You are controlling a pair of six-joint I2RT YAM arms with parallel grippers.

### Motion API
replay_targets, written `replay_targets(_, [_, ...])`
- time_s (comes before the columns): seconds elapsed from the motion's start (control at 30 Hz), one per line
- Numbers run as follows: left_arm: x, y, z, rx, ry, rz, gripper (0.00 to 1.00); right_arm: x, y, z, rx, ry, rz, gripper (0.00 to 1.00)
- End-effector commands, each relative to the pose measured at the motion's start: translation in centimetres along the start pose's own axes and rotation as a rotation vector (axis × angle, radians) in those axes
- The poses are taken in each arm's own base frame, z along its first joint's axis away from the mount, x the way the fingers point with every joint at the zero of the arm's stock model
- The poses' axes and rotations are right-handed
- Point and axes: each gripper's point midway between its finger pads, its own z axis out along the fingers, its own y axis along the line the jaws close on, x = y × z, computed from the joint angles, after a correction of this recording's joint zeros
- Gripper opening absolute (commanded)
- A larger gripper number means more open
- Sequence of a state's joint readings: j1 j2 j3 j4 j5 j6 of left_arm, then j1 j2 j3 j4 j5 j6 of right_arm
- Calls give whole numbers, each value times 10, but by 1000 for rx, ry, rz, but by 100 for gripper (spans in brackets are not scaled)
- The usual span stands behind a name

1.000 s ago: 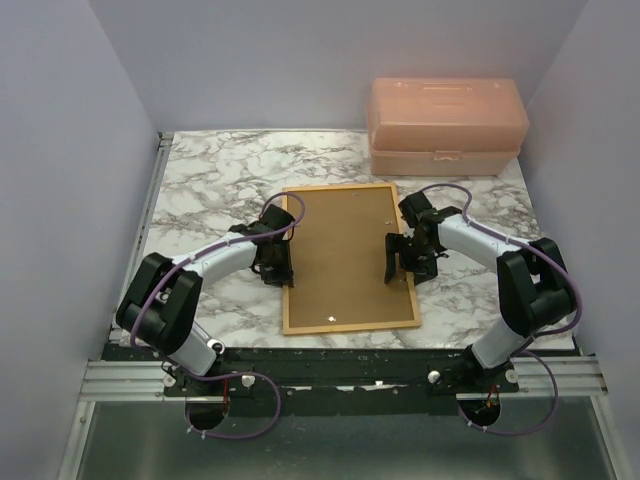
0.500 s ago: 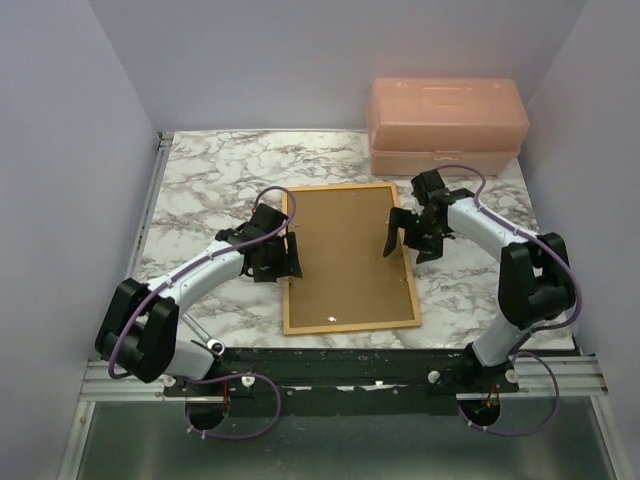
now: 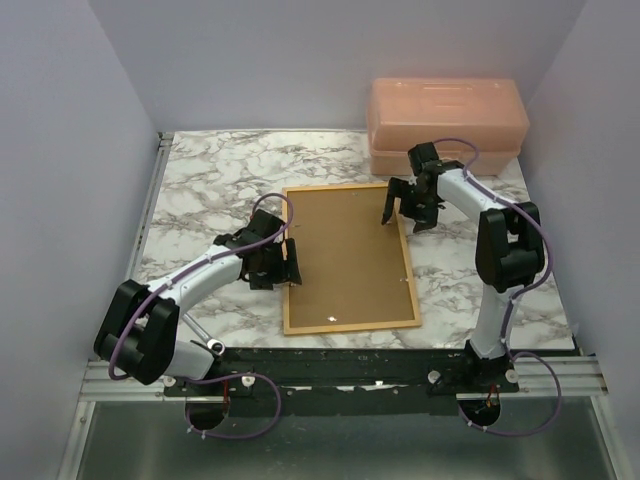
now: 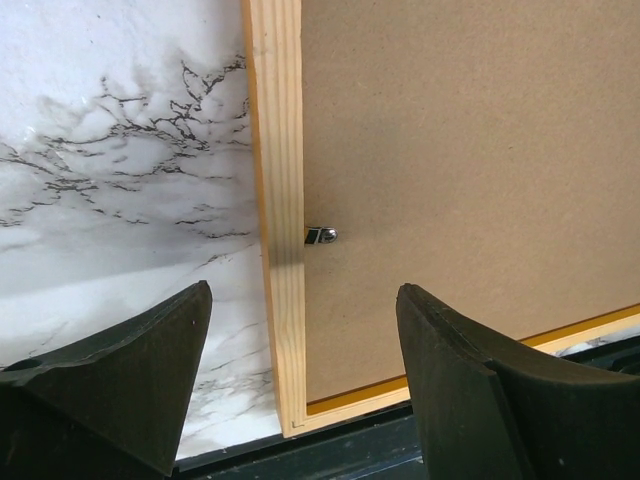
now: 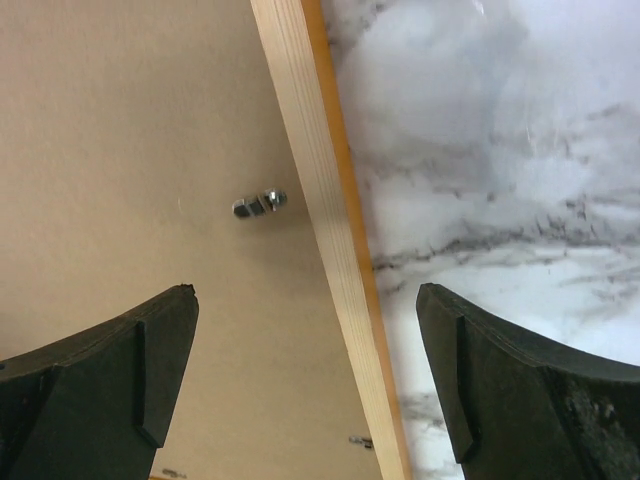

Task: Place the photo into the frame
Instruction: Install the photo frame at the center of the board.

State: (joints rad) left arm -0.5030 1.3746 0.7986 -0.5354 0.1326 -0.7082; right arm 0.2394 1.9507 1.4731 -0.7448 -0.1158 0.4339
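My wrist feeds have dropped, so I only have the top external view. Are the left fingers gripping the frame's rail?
Observer: No. The left wrist view shows the left fingers open, one on either side of the frame rail, with nothing pinched between them.
Operator: Any fastener near them?
Observer: Yes, a small metal tab sits at the rail's inner edge, on the backing board.
Operator: And the right side?
Observer: The right fingers are open too, straddling the opposite rail. A second tab lies on the board between them, just short of that rail.
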Motion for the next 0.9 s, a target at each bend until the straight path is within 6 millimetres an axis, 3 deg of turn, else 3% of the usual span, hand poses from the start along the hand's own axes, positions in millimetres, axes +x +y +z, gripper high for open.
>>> replay_targets(0.0, [8,4,7,9,28,-16,76,-16,-2,13,38,-4,-15,99])
replay_targets(0.3, [12,8,12,-4,43,-11,76,-30,0,38,62,-3,43,89])
replay_targets(0.47, [12,9,14,-7,47,-7,75,-31,0,47,68,0,66,67])
replay_targets(0.87, [13,10,15,-17,49,-5,75,7,-12,45,59,62,37,42])
